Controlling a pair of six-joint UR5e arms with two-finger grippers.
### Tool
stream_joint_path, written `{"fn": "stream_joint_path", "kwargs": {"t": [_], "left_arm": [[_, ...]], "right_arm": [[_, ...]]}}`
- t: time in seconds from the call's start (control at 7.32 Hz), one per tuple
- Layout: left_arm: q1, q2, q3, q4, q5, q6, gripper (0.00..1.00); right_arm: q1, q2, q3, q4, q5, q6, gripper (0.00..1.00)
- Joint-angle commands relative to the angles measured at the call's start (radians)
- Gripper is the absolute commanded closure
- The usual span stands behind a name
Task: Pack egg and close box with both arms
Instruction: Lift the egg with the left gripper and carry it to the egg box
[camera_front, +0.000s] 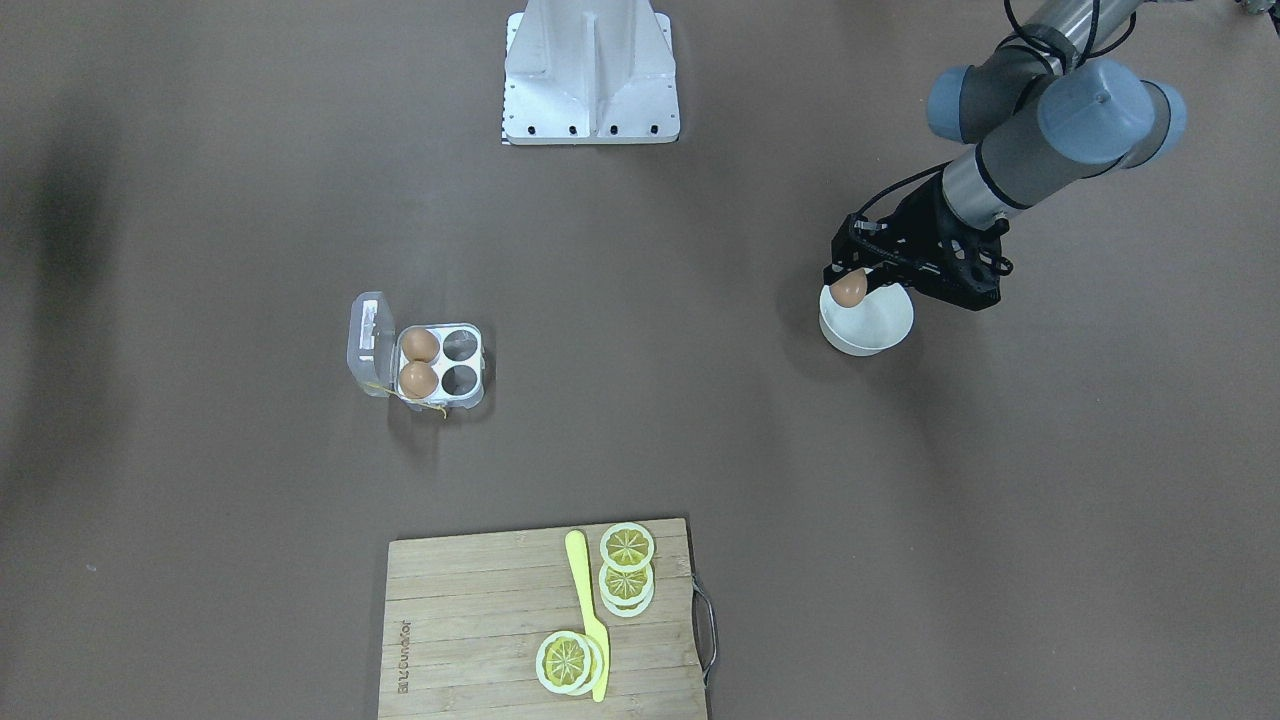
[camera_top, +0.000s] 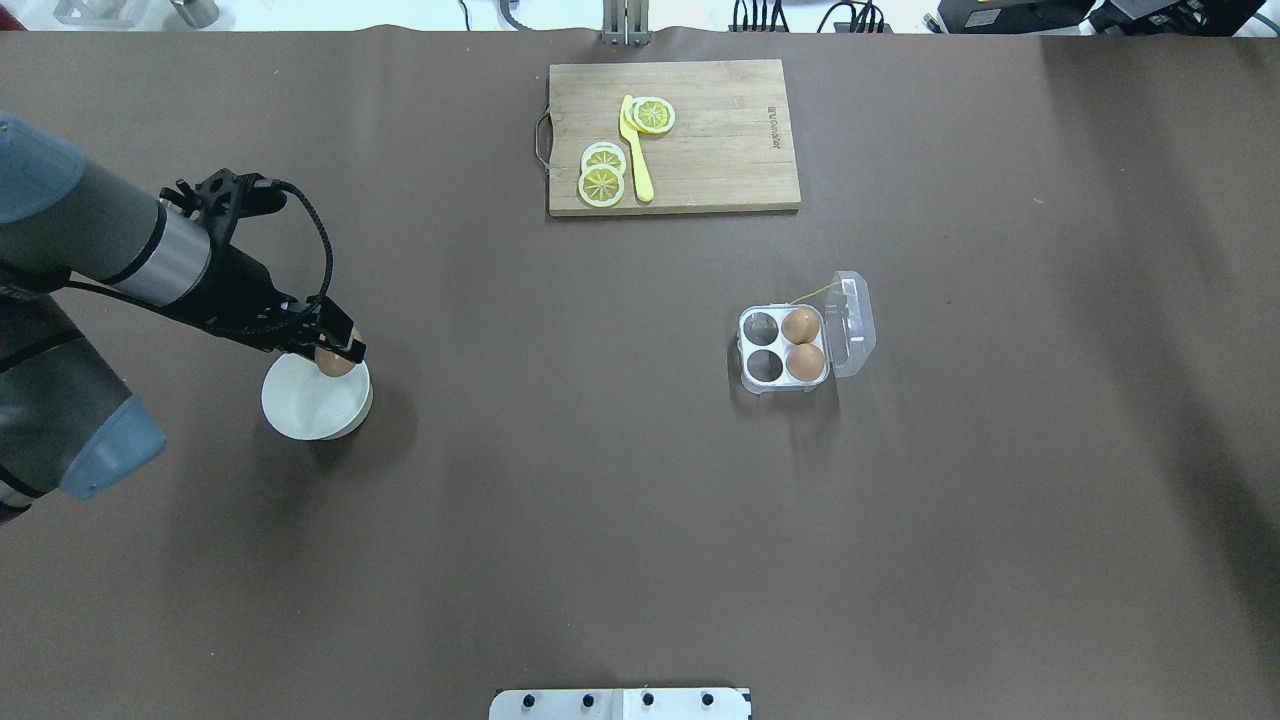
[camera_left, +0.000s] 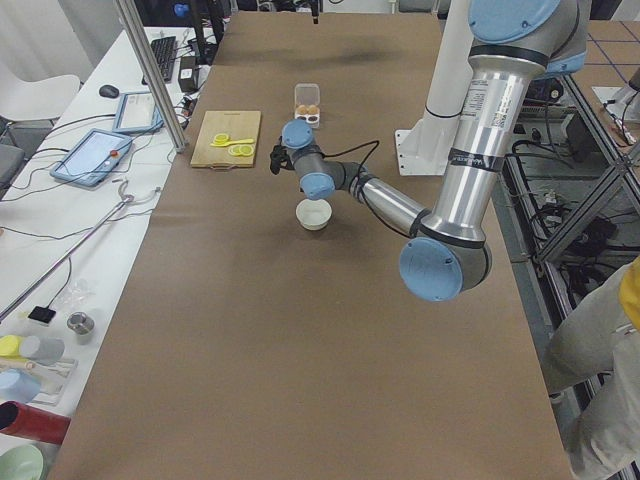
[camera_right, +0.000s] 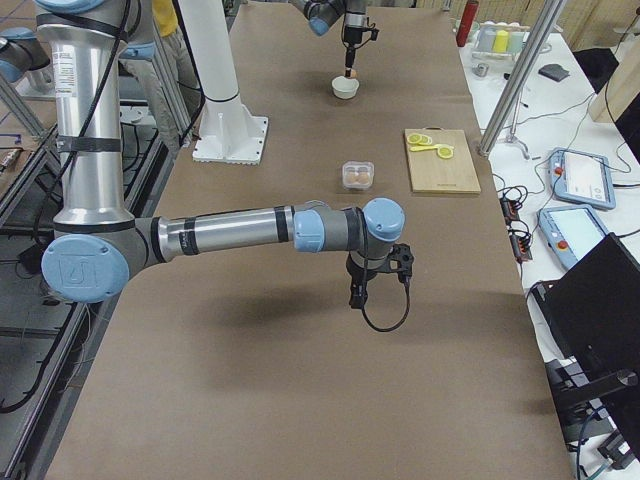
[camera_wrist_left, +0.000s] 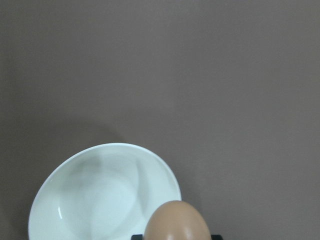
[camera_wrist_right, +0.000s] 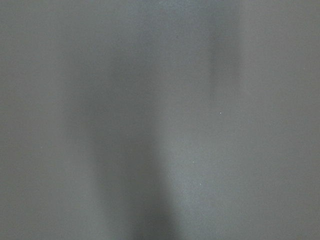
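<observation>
- Two things stand well apart in the front-facing view, the white bowl (camera_front: 880, 325) at the upper right and the box (camera_front: 441, 362) left of centre. A broad band of bare brown table (camera_front: 900, 520) runs between them.
- Along the bottom edge of that view lies a wooden cutting board (camera_front: 470, 610), well apart from the box. At the top centre is the foot of the white stand (camera_front: 590, 70).
- The left gripper (camera_top: 335, 352) reaches in from the left of the overhead view. Its black fingers are clenched on the egg (camera_front: 849, 289).
- The egg hangs over the bowl's rim, at the bowl's upper left in the front-facing view. From the right-side camera it looks lifted just above the bowl.
- In the left wrist view the egg fills the bottom centre. It is smooth, brown and rounded, with a faint shine, and the glossy round bowl sits below and to its left.
- The box is a small white tray with its clear hinged lid (camera_front: 368, 343) standing open on the frame's left side. A thin yellow string trails at its lower corner.
- Two cells next to the lid each hold one of the other brown eggs (camera_front: 419, 345). The two cells on the far side from the lid show as dark round hollows.
- On the board rest flat lemon slices (camera_front: 627, 547) with pale rims. A slim yellow knife (camera_front: 588, 610) lies between them.
- The right gripper (camera_right: 357, 298) hangs low over bare table at the centre of the right-side view, well short of the box. I cannot tell how its fingers stand, and its wrist camera shows only matte brown surface.
</observation>
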Motion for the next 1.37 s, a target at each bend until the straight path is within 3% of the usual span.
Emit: {"fn": "stream_joint_path", "kwargs": {"t": [0.0,0.96,1.09,1.23], "left_arm": [[0.001,-0.143,0.008,0.111,-0.002,-0.046,0.79],[0.126,-0.492,0.295,0.109,0.015,-0.095,0.81],[0.162,-0.533,0.329,0.109,0.089,-0.097,0.81],[0.182,-0.549,0.335,0.098,0.107,-0.098,0.81]], "right_arm": [[0.000,-0.005,0.002,0.000,0.002,-0.001,0.00],[0.000,-0.006,0.000,0.000,0.006,-0.002,0.00],[0.000,-0.006,0.000,0.000,0.006,-0.002,0.00],[0.000,-0.006,-0.002,0.000,0.003,-0.004,0.00]]}}
